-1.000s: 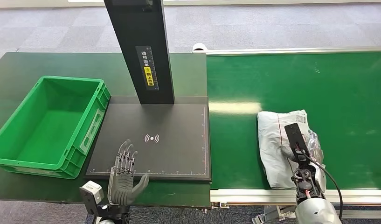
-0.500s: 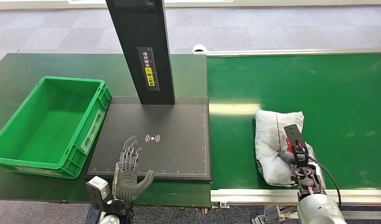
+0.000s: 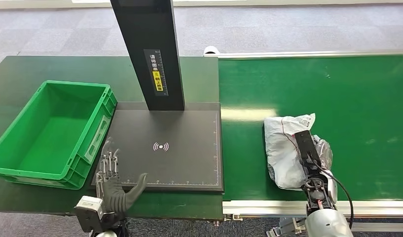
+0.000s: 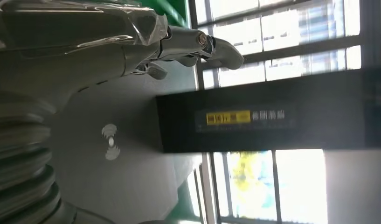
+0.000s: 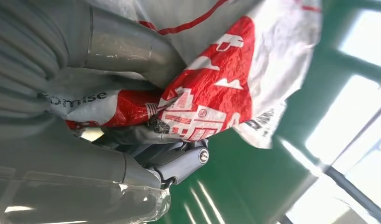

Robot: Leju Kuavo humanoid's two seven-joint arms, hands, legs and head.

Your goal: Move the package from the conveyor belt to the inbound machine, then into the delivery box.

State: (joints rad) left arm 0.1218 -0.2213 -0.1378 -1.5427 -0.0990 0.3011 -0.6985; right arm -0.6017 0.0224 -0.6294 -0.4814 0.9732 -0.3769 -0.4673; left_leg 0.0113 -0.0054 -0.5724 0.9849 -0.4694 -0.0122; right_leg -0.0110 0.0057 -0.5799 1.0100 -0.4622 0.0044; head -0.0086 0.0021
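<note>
On the green conveyor belt [image 3: 357, 89], near its front edge, I see the R hand [image 3: 315, 163] clamped on the white poly-bag package [image 3: 280, 148]; wrist cam shows thumb and fingers [image 5: 179, 168] closed into the crinkled plastic w/ red print. Whether the bag is lifted clear of the belt or touching it, I can't tell from the head cam. L hand [image 3: 113, 185] hovers at the front-left corner of the black inbound machine's pad [image 3: 189, 158], fingers spread apart, holding nothing. Pad's white signal mark [image 3: 161, 146] sits mid-plate, just ahead of the black upright column [image 3: 152, 54] w/ its yellow label. Green delivery box [image 3: 98, 133] stands just beside the pad's left edge, on the dark green table [image 3: 21, 69]. Package is well apart from both pad and box.
</note>
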